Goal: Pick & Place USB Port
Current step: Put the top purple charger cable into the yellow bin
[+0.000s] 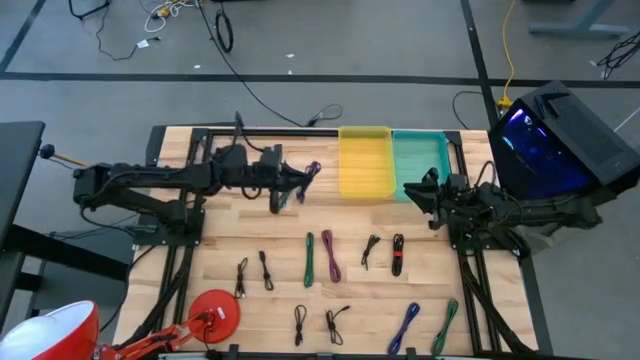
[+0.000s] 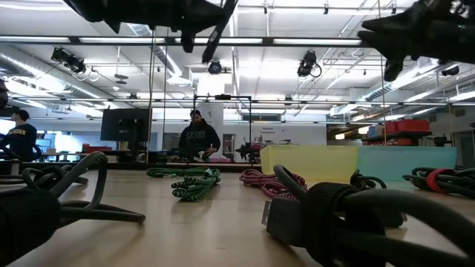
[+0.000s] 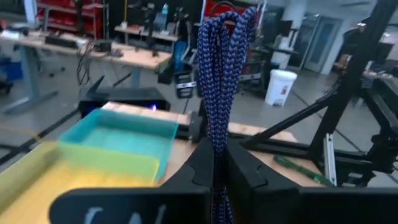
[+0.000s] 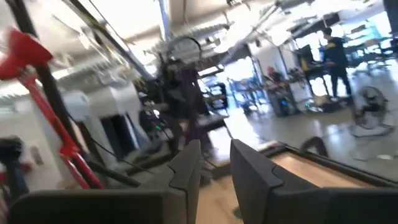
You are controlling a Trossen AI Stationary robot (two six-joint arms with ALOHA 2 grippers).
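My left gripper (image 1: 302,181) is raised above the table, just left of the yellow bin (image 1: 365,162), and is shut on a blue-purple braided cable bundle (image 3: 221,68). The bundle also shows in the high view as a short purple loop (image 1: 313,171) beyond the fingers. A teal bin (image 1: 422,160) stands right of the yellow one. My right gripper (image 1: 411,191) hovers by the teal bin's near left corner; its fingers (image 4: 188,163) stand apart with nothing between them. In the low view both grippers, left (image 2: 217,28) and right (image 2: 397,38), hang high above the tabletop. My left gripper pinches the folded cable bundle between its two fingers (image 3: 200,167), gripping the strands (image 3: 217,144) partway along the bundle. The looped end (image 3: 231,25) sticks out past the fingertips toward the bins. The bundle is lifted clear of the table.
Several coiled cables lie on the near half of the table: green (image 1: 309,258), magenta (image 1: 329,255), black-and-red (image 1: 398,254), blue (image 1: 405,327) and small black ones (image 1: 241,276). A red round object (image 1: 214,309) sits at the near left edge. People stand in the room beyond.
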